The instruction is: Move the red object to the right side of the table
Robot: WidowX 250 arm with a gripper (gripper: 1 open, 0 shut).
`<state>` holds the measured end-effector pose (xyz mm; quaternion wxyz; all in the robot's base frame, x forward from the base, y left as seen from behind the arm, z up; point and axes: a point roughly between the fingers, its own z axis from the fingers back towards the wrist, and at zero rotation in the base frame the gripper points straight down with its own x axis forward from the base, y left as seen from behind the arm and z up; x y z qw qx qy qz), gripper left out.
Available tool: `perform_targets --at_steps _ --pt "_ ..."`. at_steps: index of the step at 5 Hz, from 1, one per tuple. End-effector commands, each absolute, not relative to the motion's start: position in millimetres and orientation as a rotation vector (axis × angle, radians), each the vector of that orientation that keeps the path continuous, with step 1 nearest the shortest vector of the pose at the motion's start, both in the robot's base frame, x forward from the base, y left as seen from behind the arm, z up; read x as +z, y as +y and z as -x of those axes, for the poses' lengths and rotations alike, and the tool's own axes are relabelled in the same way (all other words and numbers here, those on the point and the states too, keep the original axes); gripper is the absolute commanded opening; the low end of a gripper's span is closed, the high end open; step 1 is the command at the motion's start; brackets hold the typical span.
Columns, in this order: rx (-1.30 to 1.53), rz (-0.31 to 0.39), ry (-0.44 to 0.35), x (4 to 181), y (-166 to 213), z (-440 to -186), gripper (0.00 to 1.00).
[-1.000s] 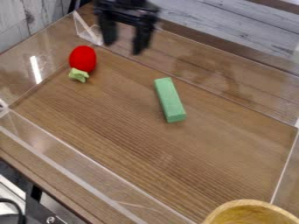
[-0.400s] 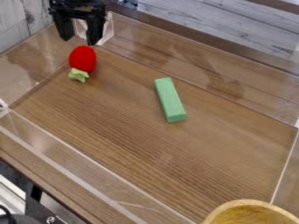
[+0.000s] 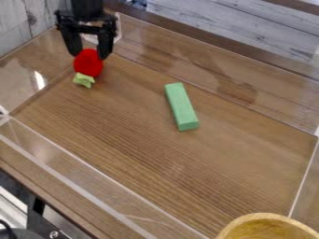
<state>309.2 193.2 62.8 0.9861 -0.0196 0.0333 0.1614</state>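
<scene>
The red object [image 3: 86, 64], a small rounded red toy fruit with a pale green stem end, lies at the far left of the table [image 3: 174, 177]. My gripper [image 3: 89, 43] hangs just above and behind it, pointing down, open, with a dark finger on each side of the fruit's top. Nothing is held between the fingers. The fruit's upper edge is partly covered by the gripper.
A long green rectangular block [image 3: 182, 105] lies near the middle of the table. Low clear acrylic walls [image 3: 75, 182] border the tabletop. A round yellowish rim [image 3: 268, 227] shows at the bottom right corner.
The gripper has moved left and down from the back middle of the table to just over the red fruit. It has stayed open. Fruit and green block have not moved.
</scene>
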Motion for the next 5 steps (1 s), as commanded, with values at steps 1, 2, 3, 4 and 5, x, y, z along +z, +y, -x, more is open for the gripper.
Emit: perform_targets --at_steps 1,2,3,4,5 --pt "0.4 0.015 0.003 85.1 208 -330 1.0" --pt "0.455 0.017 0.01 84.9 210 -340 1.0" --pt "0.49 0.015 0.016 86.9 206 -345 1.0" --pt "0.427 0.005 0.027 82.4 211 -334 1.0" --pt "0.365 0.006 0.031 81.4 214 -322 1.0"
